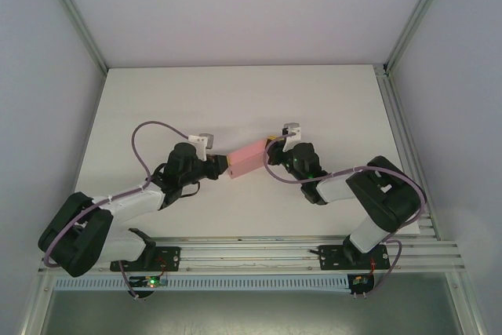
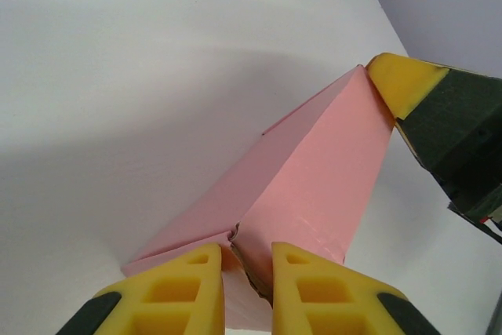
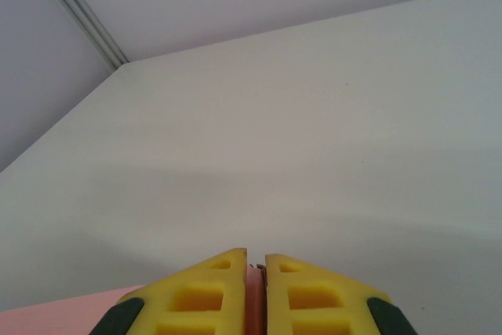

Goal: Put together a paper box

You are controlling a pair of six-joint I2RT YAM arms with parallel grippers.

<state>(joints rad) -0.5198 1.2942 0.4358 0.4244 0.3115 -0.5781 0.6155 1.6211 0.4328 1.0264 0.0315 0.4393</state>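
At table (image 1: pixel 235 100) centre, top view: paper box (image 1: pixel 247 160) spanned between arms. Left gripper (image 1: pixel 226 167) opens at one end, right gripper (image 1: pixel 272 145) pinches the opposite end, likely steadying it for folding.
Left wrist: yellow fingers (image 2: pixel 176 288) opening at box corner, beside open seam.
Right wrist: fingers (image 3: pixel 204 292) nearly together, nipping thin pink edge.

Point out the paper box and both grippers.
paper box (image 1: pixel 247 160): top external view, pink upper face.
left gripper (image 2: pixel 247 260): left wrist view, between yellow fingertips.
right gripper (image 3: pixel 256 266): right wrist view, between yellow fingertips.
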